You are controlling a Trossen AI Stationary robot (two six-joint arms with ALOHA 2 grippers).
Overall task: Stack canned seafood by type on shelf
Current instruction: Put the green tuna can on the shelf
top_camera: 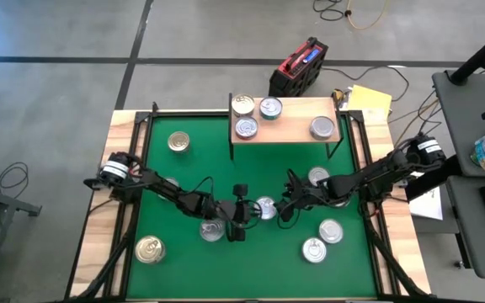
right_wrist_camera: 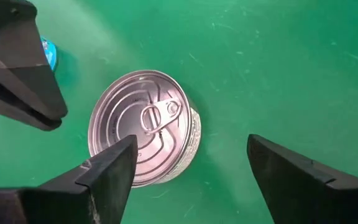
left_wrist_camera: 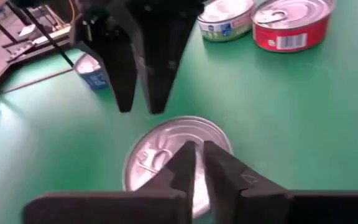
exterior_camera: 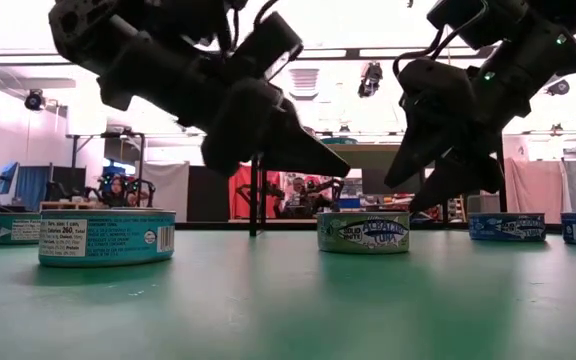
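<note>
Your tuna can is lying flat, lid up, at frame centre, just beside your released right claw; left claw is clenched empty above it.

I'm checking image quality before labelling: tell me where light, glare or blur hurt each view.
Low view: bright room lights behind turn both the left gripper and the right gripper into near silhouettes. Left wrist view: the silver can is washed out by glare, and the near fingers are soft. Right wrist view: sheen streaks the green mat. High view: evenly lit.
</note>
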